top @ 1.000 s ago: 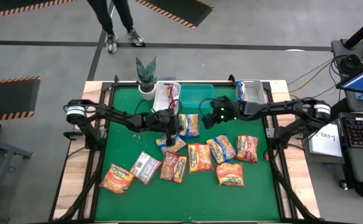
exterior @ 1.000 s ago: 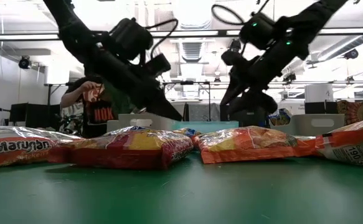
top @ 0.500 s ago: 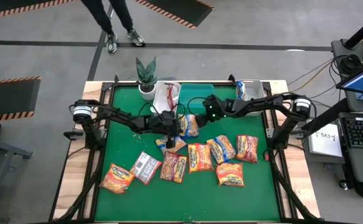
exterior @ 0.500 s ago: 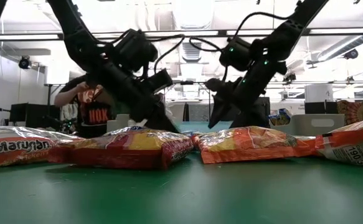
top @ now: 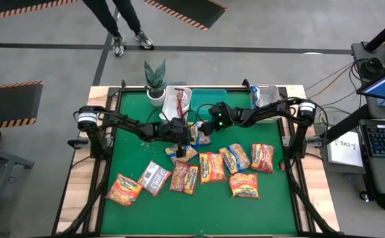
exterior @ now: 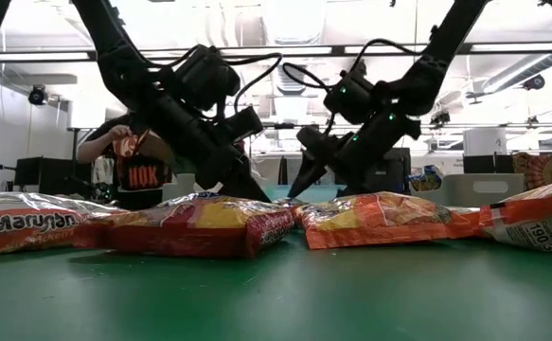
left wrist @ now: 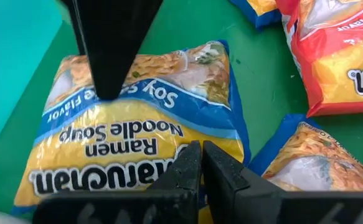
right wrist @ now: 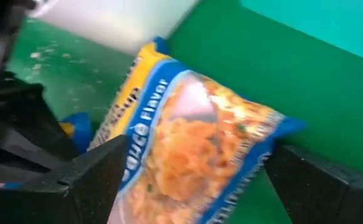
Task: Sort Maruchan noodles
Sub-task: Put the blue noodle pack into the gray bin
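Both grippers are met over one blue-edged packet [top: 200, 134] near the back of the green table [top: 133, 215]. The right gripper [right wrist: 190, 186] is seen spread wide in its wrist view, one finger on each side of that packet, with the packet lying between them; no pinch is shown. The left gripper [left wrist: 201, 163] is pressed together with nothing between its fingers, its tips at the packet's near edge, by the printed "Maruchan" lettering. In the low view both arms are angled down toward the same spot behind the front row of packets.

The blue-edged packet is found just in front of the teal bin [top: 209, 99], with the white bin [top: 177, 100] beside that and a grey bin [top: 266, 96] farther right. A second blue-edged packet [top: 181, 153] lies just in front of the first. Four more packets [top: 212, 166] are spread in the middle and right of the table: three in a row, one [top: 244, 185] in front of them. Three packets [top: 123, 189] lie toward the front left, the middle one [top: 154, 177] showing a pale side. A potted plant [top: 155, 80] stands at the table's back edge, left of the white bin. A person's legs [top: 123, 23] are seen on the floor beyond the table.
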`<state>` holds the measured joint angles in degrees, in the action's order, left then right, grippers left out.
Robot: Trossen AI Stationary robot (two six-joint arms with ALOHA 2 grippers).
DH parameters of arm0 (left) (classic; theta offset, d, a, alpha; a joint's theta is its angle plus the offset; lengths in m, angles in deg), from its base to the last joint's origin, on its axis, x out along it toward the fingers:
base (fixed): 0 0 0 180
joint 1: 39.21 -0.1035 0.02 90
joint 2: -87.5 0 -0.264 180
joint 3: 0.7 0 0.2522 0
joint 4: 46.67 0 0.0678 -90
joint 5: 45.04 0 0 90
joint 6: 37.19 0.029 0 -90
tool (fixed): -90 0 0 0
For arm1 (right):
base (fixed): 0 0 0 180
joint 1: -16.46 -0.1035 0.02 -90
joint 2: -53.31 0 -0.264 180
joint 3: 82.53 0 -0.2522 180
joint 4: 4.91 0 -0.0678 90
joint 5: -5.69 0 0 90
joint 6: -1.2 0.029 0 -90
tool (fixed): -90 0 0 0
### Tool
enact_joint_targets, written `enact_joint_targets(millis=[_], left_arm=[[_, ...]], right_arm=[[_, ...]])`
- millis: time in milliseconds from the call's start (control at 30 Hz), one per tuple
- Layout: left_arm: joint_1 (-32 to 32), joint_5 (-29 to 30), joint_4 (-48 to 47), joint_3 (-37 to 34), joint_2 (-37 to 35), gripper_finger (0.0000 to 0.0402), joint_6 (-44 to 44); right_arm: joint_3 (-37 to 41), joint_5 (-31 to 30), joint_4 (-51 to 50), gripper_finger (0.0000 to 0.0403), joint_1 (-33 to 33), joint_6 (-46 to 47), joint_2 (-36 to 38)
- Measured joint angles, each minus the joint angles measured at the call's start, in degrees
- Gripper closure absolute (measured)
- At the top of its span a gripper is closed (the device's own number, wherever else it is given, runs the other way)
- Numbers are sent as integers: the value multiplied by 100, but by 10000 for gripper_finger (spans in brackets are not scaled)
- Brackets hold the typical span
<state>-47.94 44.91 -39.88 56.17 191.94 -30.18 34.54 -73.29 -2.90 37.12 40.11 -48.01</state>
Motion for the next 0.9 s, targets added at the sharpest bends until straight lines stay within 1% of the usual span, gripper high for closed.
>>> enact_joint_targets(millis=[167,333,433,700,900], left_arm=[[0,67,9,-2,9,401,20],[0,84,25,-7,11,401,21],[0,89,65,-13,13,401,19],[23,102,115,4,-30,401,17],[83,68,4,-80,-379,401,110]], right_arm=[[4,697,746,64,-39,22,-225],[7,761,876,96,-101,10,-269],[7,744,887,131,-149,-48,-277],[9,754,899,245,-166,-87,-273],[9,767,859,304,-168,-219,-212]])
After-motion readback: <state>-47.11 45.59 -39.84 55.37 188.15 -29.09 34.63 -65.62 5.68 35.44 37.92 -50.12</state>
